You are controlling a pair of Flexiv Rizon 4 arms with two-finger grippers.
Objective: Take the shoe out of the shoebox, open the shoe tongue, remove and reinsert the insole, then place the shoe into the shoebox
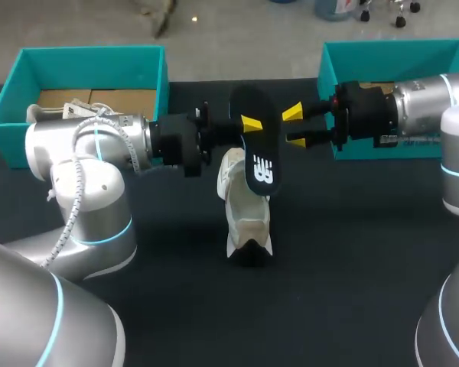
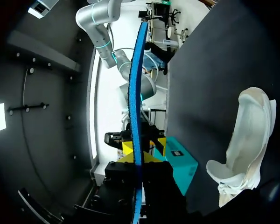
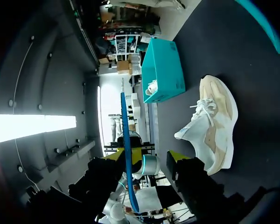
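Nearest the camera, at the middle of the black table (image 1: 352,306), the shoe (image 1: 246,218) lies with its length running from 12 to 6 o'clock. No gripper touches it. Just past it toward 12 o'clock, the insole (image 1: 257,145) hangs upright in the air; whether its lower end touches the shoe I cannot tell. The left gripper (image 1: 249,122) comes in from 9 o'clock, and its wrist view shows both yellow tips pinching the insole's thin blue edge. The right gripper (image 1: 294,127) sits at the insole's 3 o'clock, jaws spread and holding nothing. Farthest off, a teal shoebox (image 1: 92,53) stands at 10 o'clock and a second teal box (image 1: 398,50) at 2 o'clock.

With the insole out of the shoe, reinsertion looks like the step in hand. The next move probably calls for tipping the insole toe-first into the shoe's opening while the free gripper steadies the shoe.

The insole carries a white printed logo (image 1: 263,170).
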